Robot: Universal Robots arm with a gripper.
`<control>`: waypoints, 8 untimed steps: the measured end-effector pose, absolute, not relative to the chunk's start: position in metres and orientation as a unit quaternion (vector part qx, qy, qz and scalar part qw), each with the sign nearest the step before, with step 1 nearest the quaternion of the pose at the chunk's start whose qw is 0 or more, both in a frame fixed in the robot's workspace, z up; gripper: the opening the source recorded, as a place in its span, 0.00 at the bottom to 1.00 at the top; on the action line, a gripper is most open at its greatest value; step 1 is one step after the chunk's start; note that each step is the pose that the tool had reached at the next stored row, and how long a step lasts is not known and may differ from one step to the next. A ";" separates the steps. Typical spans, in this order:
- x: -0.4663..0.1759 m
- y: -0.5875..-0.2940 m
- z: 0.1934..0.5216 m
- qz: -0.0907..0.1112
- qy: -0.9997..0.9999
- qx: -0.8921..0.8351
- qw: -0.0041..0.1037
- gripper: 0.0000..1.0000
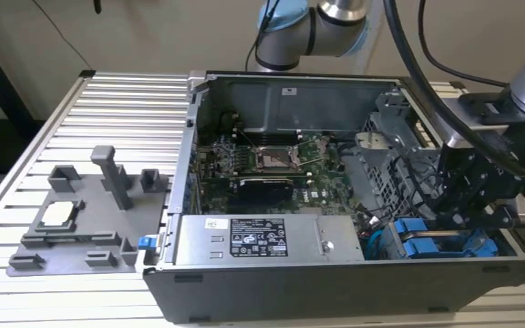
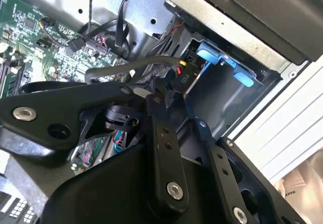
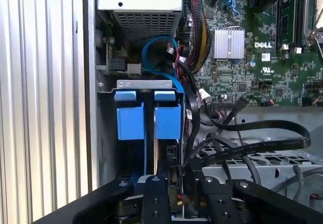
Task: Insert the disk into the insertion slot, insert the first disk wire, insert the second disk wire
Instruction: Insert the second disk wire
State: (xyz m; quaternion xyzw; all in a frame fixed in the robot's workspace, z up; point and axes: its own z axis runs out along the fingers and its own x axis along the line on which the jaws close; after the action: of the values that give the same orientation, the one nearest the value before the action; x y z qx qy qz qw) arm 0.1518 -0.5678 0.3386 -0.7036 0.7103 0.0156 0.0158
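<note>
- Open dark grey metal desktop computer case (image 1: 335, 287), lying on its side on the ribbed aluminium worktop (image 1: 117, 102), with its side panel off.
- Green motherboard (image 1: 262, 160) on the floor of the case, with a bare processor socket near its middle; also seen in the first wrist view (image 3: 252, 57).
- Silver-grey boxed power supply (image 1: 267, 239) with a white label, along the case edge nearest the exterior view.
- Drive bay at the case corner on the exterior view's right: two bright blue plastic carrier fronts (image 1: 422, 236) sit side by side in it; in the first wrist view they stand as a pair, (image 3: 130, 118) and (image 3: 167, 118).
- The disk, a drive in a bright blue carrier frame (image 3: 167, 118), appears seated in the bay slot; which of the two fronts belongs to it cannot be told for certain.
- Black robot gripper (image 1: 463, 205), lowered into the case just beside the drive bay.
- Black fingers (image 3: 154, 199) reach down close to the blue fronts; they are partly open.
- Bundle of black wires (image 3: 242, 133) looped beside the bay, with a thin blue cable (image 3: 161, 57) arching above it.
- Black connector (image 2: 182, 72) at the end of a black wire, near the gripper tip in the second wrist view.
- Grey plastic fixture plate (image 1: 89, 219) with upright posts, on the worktop at the exterior view's left, well apart from the gripper.
</note>
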 end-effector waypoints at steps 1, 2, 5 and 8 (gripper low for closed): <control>0.152 -0.568 0.340 0.016 0.710 -0.704 0.016 0.30; 0.152 -0.568 0.342 0.016 0.710 -0.703 0.015 0.30; 0.152 -0.568 0.350 0.017 0.710 -0.703 0.014 0.30; 0.152 -0.568 0.360 0.018 0.710 -0.703 0.014 0.30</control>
State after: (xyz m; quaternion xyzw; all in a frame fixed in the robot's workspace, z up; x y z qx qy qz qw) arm 0.1517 -0.5676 0.3605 -0.7034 0.7104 0.0175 0.0139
